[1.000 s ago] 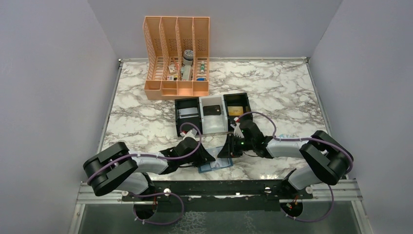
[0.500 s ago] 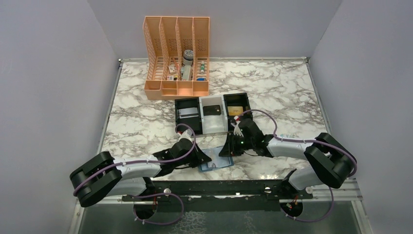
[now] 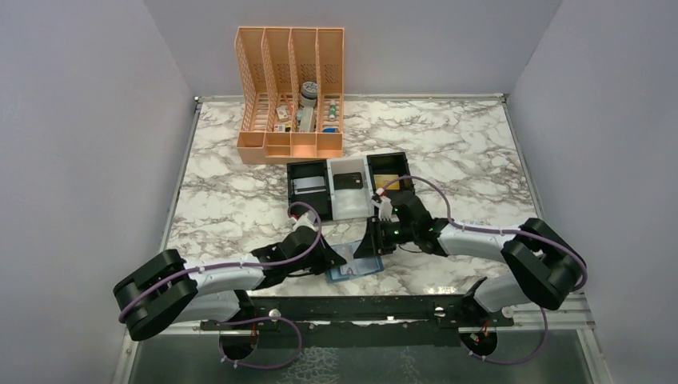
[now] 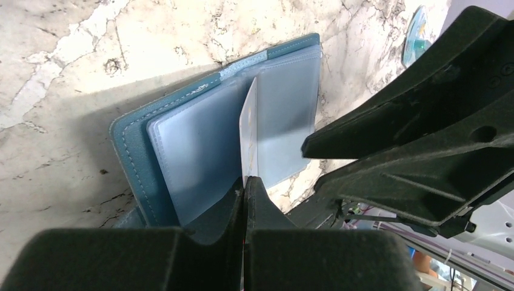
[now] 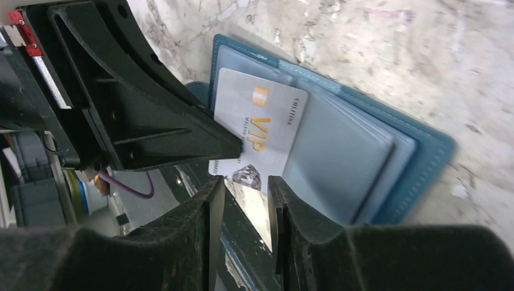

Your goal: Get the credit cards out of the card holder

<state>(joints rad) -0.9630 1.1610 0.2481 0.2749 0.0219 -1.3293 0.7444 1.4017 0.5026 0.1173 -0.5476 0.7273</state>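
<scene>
Your card holder (image 3: 357,269) lies open at the middle of the tabletop's (image 3: 240,200) near edge. Your left gripper (image 4: 244,185) is clenched on a silver VIP card (image 5: 260,130) over it. Your right gripper (image 5: 245,185) hovers beside, fingers slightly parted, empty.

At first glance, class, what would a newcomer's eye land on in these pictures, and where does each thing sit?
The open light-blue card holder lies on the marble table near its front edge, between both arms. The left gripper pinches a silver VIP card that sticks out past the holder's sleeves, with the right gripper open beside it. At the back stands a peach file organiser.
</scene>
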